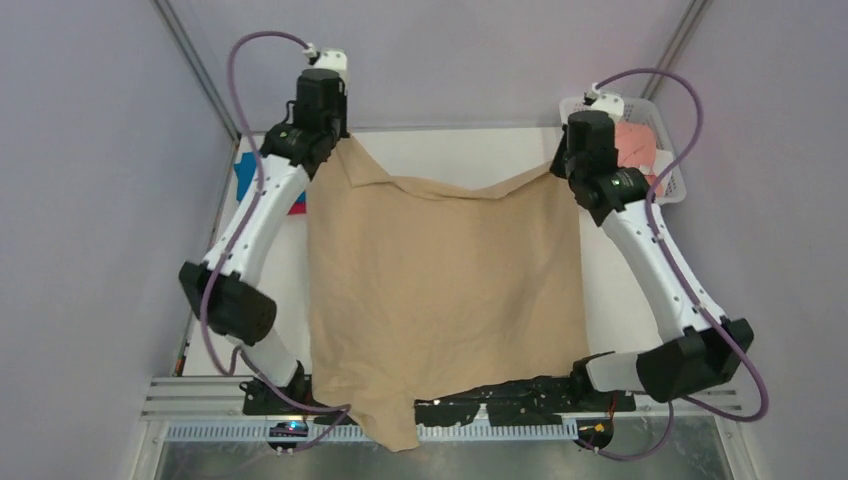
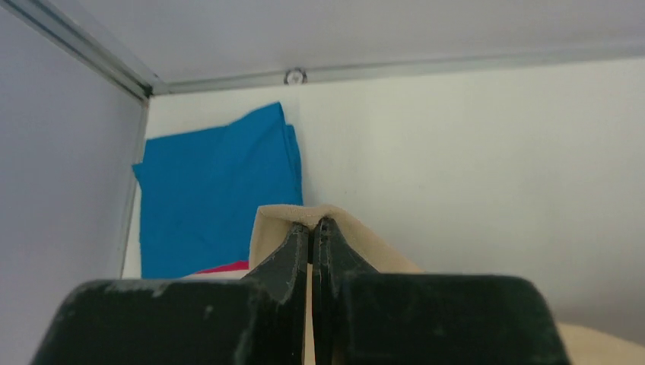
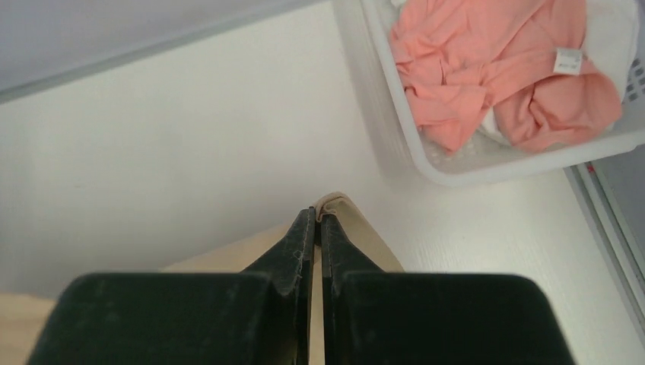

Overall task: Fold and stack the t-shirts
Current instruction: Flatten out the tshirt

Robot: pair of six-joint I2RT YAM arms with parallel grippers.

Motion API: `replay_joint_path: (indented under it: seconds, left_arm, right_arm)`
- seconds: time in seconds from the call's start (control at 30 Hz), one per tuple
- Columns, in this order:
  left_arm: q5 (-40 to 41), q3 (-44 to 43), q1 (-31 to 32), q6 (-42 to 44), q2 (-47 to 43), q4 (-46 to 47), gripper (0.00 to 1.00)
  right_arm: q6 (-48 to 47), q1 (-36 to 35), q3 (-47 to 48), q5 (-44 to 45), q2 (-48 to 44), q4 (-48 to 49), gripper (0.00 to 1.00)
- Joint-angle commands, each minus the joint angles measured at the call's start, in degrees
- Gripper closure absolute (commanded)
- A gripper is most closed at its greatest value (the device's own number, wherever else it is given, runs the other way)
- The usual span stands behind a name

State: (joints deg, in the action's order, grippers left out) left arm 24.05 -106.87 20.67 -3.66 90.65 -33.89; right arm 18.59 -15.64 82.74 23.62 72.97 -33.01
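The tan-beige t-shirt (image 1: pixel 445 290) is stretched out over the table, its near part hanging over the front rail. My left gripper (image 1: pixel 340 140) is shut on its far left corner (image 2: pixel 278 217), held above the table. My right gripper (image 1: pixel 560 165) is shut on its far right corner (image 3: pixel 346 209). A folded bright blue t-shirt (image 2: pixel 217 194) lies at the far left with a magenta-red one (image 2: pixel 224 267) showing under it. The salmon pink t-shirt (image 3: pixel 502 68) lies crumpled in the white mesh basket (image 3: pixel 395 129) at the far right.
The white table (image 1: pixel 470 155) is walled in by grey panels with metal posts at the back corners. The basket (image 1: pixel 676 185) stands just behind my right arm. A metal rail (image 1: pixel 200 395) runs along the front edge by the arm bases.
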Motion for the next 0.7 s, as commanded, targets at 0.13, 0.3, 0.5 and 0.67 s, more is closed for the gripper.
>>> replay_joint_path:
  seconds: [0.13, 0.3, 0.5, 0.67]
  left_arm:
    - [-5.81, -19.52, -5.40, -0.77, 31.06, -1.84, 1.00]
    - [-8.17, -29.48, -6.86, -1.82, 44.79, -3.08, 1.00]
    - [-11.69, -24.42, -7.93, -5.42, 43.31, 4.35, 1.00]
    - [-13.39, -25.25, -9.80, -10.26, 44.30, 7.95, 1.00]
  right_arm:
    - [3.95, 3.63, 3.94, -2.91, 25.00, 10.95, 0.95]
    - [6.36, 4.64, 14.84, -3.30, 39.96, 9.40, 0.95]
    - [6.86, 5.06, 24.65, 0.82, 48.77, 8.16, 0.95]
    - [7.40, 6.59, 30.61, 2.34, 53.41, 10.14, 0.95]
